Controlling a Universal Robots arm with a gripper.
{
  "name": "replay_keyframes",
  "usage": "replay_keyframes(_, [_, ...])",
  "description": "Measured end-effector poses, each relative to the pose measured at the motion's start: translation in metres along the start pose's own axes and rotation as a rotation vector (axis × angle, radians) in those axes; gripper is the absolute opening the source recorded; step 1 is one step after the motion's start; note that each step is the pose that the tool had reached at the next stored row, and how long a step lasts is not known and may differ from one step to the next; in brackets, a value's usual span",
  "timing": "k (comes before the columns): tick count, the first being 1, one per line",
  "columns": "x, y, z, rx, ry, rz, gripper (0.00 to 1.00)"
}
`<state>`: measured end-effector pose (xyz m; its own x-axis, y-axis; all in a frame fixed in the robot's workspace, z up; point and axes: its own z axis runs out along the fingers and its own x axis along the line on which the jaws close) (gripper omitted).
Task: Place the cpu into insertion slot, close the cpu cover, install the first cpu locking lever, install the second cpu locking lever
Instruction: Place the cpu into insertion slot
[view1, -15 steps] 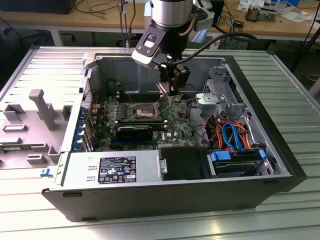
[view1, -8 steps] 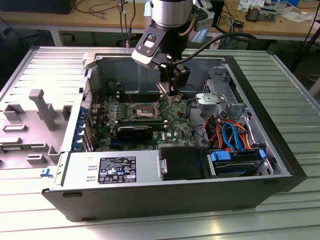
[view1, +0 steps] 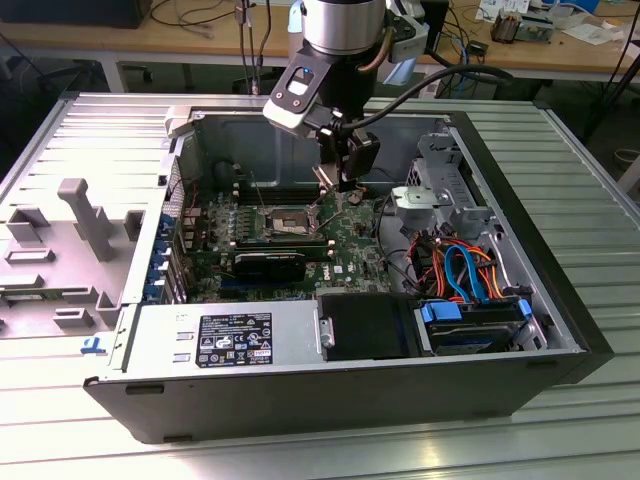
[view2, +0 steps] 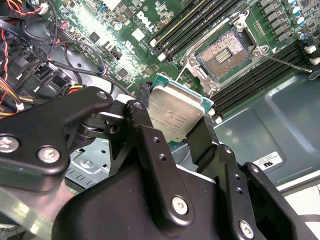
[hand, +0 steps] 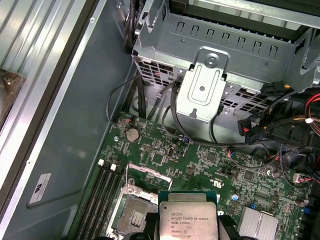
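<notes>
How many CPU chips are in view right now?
1. The small square silvery-tan cpu is clamped in the black gripper above the green board; the square silver-rimmed insertion slot sits empty. Others could be hidden elsewhere.

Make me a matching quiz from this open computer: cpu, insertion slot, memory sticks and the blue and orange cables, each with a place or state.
1 cpu
2 insertion slot
3 memory sticks
4 blue and orange cables

A empty, contacts showing
B clamped between the fingers
C toward the exterior view's right
D flanking the insertion slot

Pairs: 1-B, 2-A, 3-D, 4-C
</notes>
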<state>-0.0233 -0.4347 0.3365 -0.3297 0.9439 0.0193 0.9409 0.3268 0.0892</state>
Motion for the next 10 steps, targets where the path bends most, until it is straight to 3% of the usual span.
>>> replay_keyframes(10, [0.0000,0.0000,0.0001,-0.0002,-0.0007,0.009,0.55])
